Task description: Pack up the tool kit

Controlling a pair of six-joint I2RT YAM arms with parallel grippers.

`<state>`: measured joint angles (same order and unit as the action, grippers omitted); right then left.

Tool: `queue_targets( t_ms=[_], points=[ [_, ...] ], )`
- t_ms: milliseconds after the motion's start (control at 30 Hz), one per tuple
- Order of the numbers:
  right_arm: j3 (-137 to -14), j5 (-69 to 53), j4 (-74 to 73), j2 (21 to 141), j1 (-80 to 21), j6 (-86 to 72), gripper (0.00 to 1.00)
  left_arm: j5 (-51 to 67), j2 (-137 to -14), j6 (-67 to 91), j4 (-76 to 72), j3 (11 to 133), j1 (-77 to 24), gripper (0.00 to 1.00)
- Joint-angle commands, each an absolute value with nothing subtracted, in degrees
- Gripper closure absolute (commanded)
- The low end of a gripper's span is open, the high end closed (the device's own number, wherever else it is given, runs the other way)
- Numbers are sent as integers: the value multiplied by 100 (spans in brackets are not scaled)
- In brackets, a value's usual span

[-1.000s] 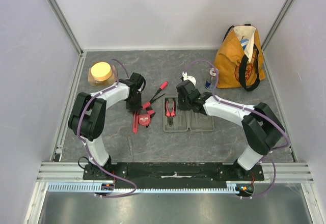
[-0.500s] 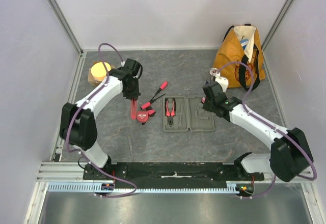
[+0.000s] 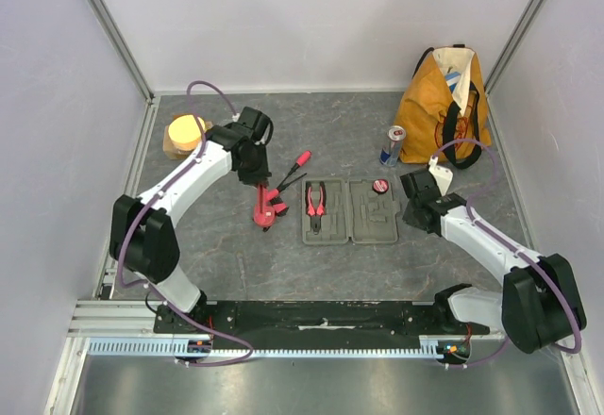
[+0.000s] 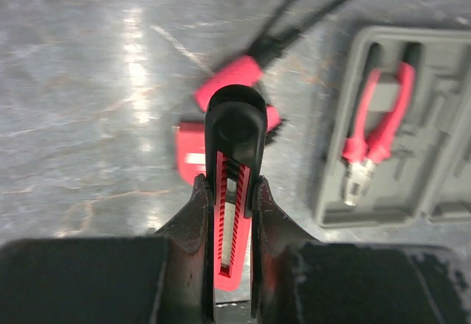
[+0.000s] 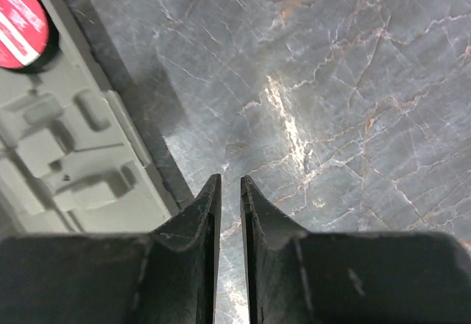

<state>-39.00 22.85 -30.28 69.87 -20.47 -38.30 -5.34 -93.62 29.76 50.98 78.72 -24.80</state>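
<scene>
Cutter (image 4: 235, 129) tight in left hand (image 4: 229, 191) — right hand (image 5: 229, 180) barely ajar, empty, beside right edge of case (image 5: 66, 147)

we see the red-handled tools (image 4: 246, 71) all blurry, and the grey case (image 4: 440, 180) runs off the picture's right side.

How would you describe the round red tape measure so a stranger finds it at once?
Start at the open grey case in the middle of the table. On the table just left of it sits the tape measure. It is the only round red disc outside the case; the pliers in the left half are long-handled.
</scene>
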Motion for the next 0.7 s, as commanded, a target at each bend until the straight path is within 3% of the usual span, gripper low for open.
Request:
queue_targets(
  t_ms=[0, 300, 667],
  points=[
    [-3762, 2198, -3103, 6847, -2021, -3920, 79, -26, -9509, 3681, 4984, 8349, -3092, 98],
    [-3376, 1136, -2532, 6865, -2013, -3604, 81, 519, -10782, 4851, 4685, 9350, -4121, 98],
    [-3270, -306, -2005, 6583, -2013, -2769, 84, -176, -12304, 5089, 5255, 11012, -4930, 98]
  ],
)
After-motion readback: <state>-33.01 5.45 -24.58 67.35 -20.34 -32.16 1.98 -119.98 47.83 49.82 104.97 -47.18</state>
